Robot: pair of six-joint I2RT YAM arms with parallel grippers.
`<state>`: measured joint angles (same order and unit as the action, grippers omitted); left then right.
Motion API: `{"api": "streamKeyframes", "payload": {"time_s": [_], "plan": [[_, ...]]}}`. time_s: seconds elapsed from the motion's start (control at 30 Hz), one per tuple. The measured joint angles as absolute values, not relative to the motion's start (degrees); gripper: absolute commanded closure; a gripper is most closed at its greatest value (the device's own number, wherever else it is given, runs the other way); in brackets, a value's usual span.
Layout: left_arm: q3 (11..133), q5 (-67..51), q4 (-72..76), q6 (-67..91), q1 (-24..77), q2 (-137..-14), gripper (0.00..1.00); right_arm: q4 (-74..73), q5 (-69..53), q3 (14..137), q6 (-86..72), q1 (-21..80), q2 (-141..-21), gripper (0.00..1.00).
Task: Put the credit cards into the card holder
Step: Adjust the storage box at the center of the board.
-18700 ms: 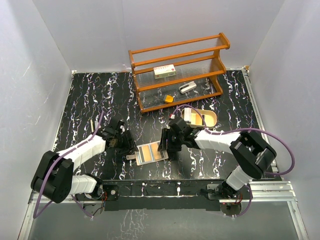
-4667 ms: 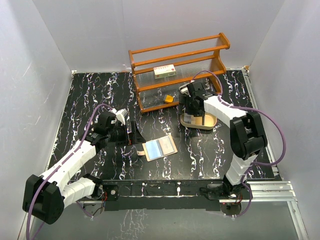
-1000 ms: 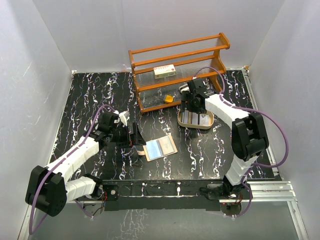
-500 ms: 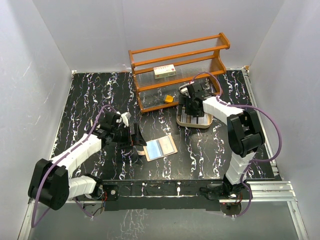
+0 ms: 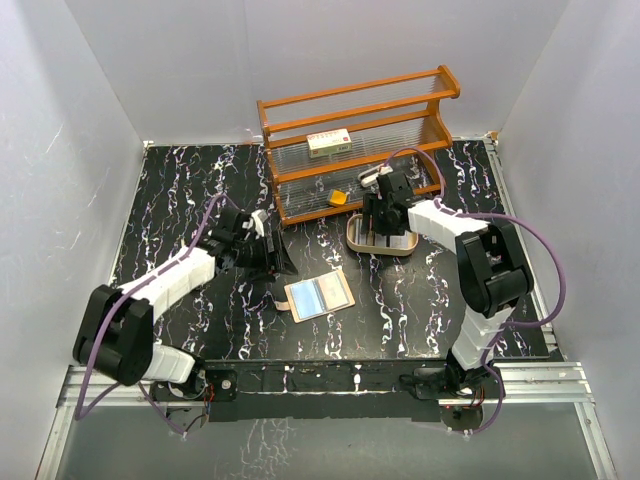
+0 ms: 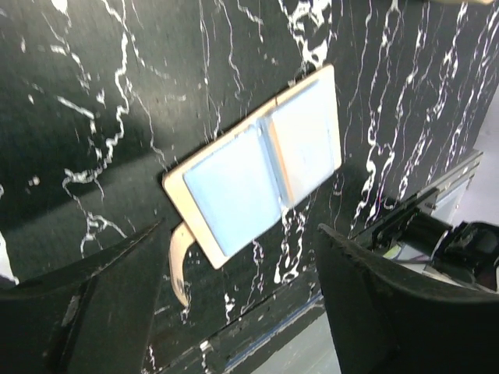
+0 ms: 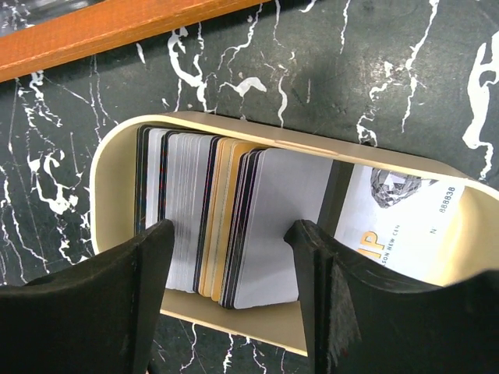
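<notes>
Since the credit cards [image 7: 257, 226] stand on edge as one packed stack at one end of the oval tray [image 7: 100, 187], with an orange-yellow card [image 7: 218, 226] sandwiched near the middle, the coming pick is judged to turn on how the right gripper [image 7: 231, 234] is lined up over that stack. Its fingers are seen spread wide, one to each side of the stack, with nothing held between them. The closing line runs along the tray's length, through the cards' faces.

Little room is left between the stack and the tray's curved end wall, so the finger on that side is likely to be crowded. More room is offered on the other side, where a dark gap separates the stack from a white printed slip [image 7: 405, 226] lying flat at the tray's opposite end. A wooden rack [image 7: 117, 27] rail runs just beyond the tray's far wall.

The card holder [image 6: 261, 167] is laid open and flat, well apart from the tray, beneath the left gripper [image 6: 238, 234], whose fingers are likewise spread and empty. The right arm is plainly the nearer to the tray.
</notes>
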<state>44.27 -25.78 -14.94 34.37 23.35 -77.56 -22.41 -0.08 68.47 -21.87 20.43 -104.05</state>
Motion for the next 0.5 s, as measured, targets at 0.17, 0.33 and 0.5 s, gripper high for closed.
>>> {"api": "streamKeyframes", "payload": {"time_s": [0.17,0.33,0.5], "plan": [[47.7,-23.8,-12.6,36.2,23.4,-83.6,0.46,-17.6,-3.5,64.9,-20.2,20.0,-102.5,0.44],[49.1,-23.2,-8.7,38.9,23.4,-88.0,0.58,-14.3,-7.4,61.3,-18.3,20.0,-100.7,0.43],[49.2,-23.2,-4.0,41.8,23.4,-91.3,0.60,-13.2,-10.7,58.7,-16.7,20.0,-99.2,0.44]]}}
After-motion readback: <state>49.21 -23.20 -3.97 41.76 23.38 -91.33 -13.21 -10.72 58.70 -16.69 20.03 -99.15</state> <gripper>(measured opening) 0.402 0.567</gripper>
